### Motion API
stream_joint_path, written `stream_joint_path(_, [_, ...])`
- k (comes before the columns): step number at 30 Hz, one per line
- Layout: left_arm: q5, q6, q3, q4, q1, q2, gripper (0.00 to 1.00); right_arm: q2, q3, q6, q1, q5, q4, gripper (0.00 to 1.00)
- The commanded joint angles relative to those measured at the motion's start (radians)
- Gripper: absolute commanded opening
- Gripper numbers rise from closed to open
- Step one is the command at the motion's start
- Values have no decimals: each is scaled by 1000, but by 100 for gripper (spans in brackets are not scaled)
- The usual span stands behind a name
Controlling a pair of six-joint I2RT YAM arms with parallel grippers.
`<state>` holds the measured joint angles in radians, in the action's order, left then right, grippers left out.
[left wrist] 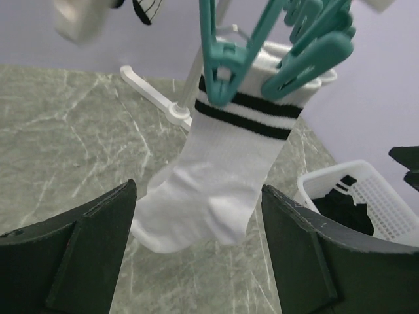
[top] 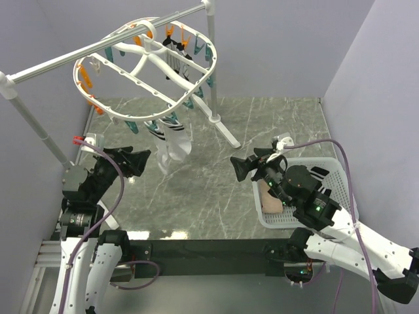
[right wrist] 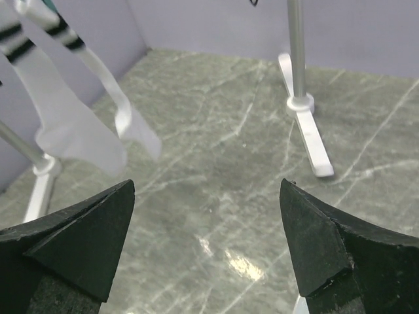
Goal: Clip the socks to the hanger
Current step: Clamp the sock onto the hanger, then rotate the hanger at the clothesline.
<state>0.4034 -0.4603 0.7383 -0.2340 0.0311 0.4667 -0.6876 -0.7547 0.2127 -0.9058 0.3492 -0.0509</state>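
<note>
The white oval hanger (top: 159, 67) hangs from the rail at the upper left. Under its near edge two white socks with black stripes (top: 173, 142) hang from teal clips (left wrist: 222, 59). In the left wrist view one such sock (left wrist: 219, 176) dangles just ahead of my left gripper (left wrist: 198, 188), which is open with nothing between its fingers. My right gripper (top: 241, 167) is open and empty over the table's middle, left of the basket; the hanging white socks (right wrist: 72, 127) are far to its left. Thin striped socks (top: 178, 64) hang at the hanger's far side.
A white lattice basket (top: 337, 178) at the right holds a pinkish-beige sock (top: 270, 203) and black socks (left wrist: 344, 209). The silver rail (top: 98, 55) crosses the top, and its white foot (right wrist: 308, 134) rests on the marble table ahead of the right gripper. Purple walls enclose the table.
</note>
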Motion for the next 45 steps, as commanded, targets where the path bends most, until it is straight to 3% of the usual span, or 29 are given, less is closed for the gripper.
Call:
stream_joint_path(1, [58, -6, -25, 67, 3, -3, 81, 20, 47, -1, -4, 17, 88, 97])
stream_joint_path(13, [22, 23, 7, 0, 3, -28, 82, -10, 78, 30, -4, 11, 183, 98])
stream_joint_path(24, [-14, -41, 159, -86, 3, 49, 82, -122, 51, -26, -4, -35, 327, 98])
stream_joint_path(32, [-5, -23, 210, -56, 3, 62, 80, -176, 32, -13, -5, -41, 373, 98])
stream_joint_path(45, [-159, -51, 412, -183, 3, 176, 78, -176, 35, 30, -4, -15, 396, 99])
